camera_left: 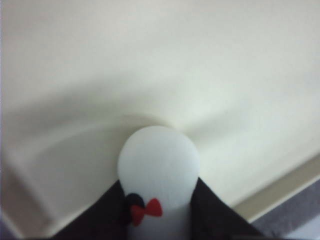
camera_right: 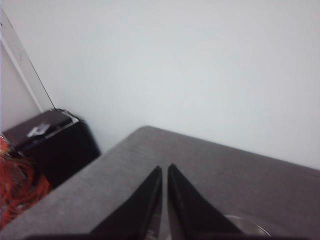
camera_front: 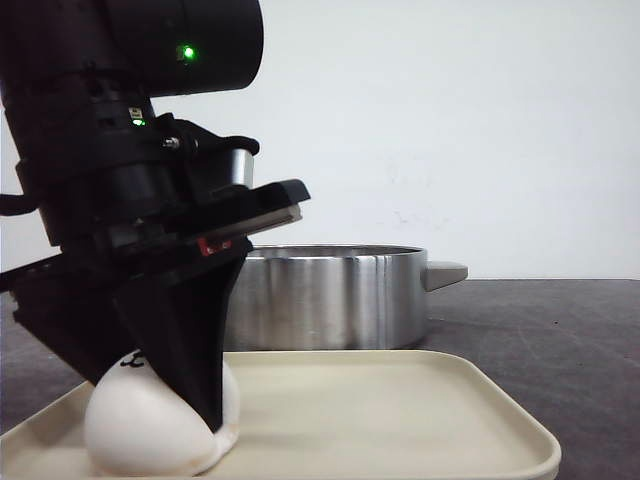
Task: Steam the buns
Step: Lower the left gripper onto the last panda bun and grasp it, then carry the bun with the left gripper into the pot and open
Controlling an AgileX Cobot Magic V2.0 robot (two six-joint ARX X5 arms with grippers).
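White bun (camera_front: 150, 425) on tray (camera_front: 420, 420) | left gripper (camera_left: 159, 212) clamps it | pot (camera_front: 330, 297) behind-right | right gripper (camera_right: 165, 200) nearly closed, empty

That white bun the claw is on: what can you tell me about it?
The bun is a smooth, white, rounded dome that looks soft and doughy. It sits on a cream tray, near the tray's left end in the front view. The left claw has a black finger on either side of it, apparently gripping. A small black mark shows on top; the left wrist view shows a black patch and a red bow shape.
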